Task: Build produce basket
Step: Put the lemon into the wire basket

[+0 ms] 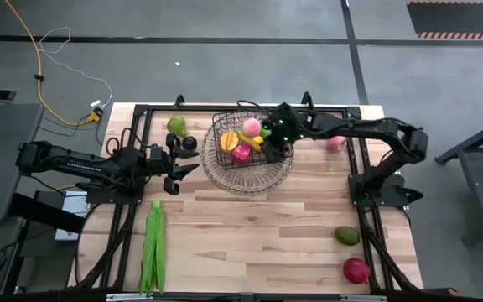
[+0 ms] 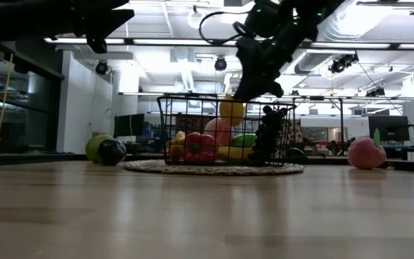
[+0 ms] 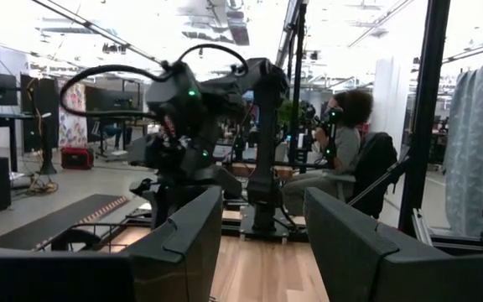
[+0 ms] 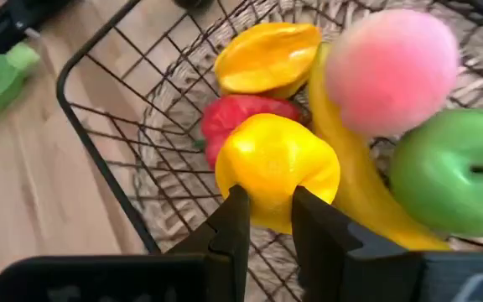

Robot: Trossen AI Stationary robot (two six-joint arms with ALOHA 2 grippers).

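Observation:
The wire basket [image 1: 218, 134] stands on a round woven mat at the table's middle back. It holds an orange piece [image 4: 267, 54], a red piece [image 4: 241, 113], a banana [image 4: 350, 193], a pink peach [image 4: 391, 69], a green apple [image 4: 455, 172] and dark grapes [image 2: 264, 140]. My right gripper [image 4: 271, 214] is over the basket's right side, shut on a yellow fruit [image 4: 277, 159]. My left gripper [image 1: 179, 164] is open and empty, left of the basket. My right gripper pinches the yellow fruit by its near edge [image 4: 268, 200] between its two fingers. The fingers slant down into the basket from the table's right side. In the low view the fruit [image 2: 232, 111] sits at about rim height, above the other produce.
A green pear [image 1: 176, 126] and a dark round fruit [image 1: 189, 143] lie left of the basket. Long green pods [image 1: 153, 247] lie at the front left. A pink fruit [image 1: 335, 144] lies right of the basket. A green fruit [image 1: 347, 236] and a red apple [image 1: 355, 269] lie at the front right.

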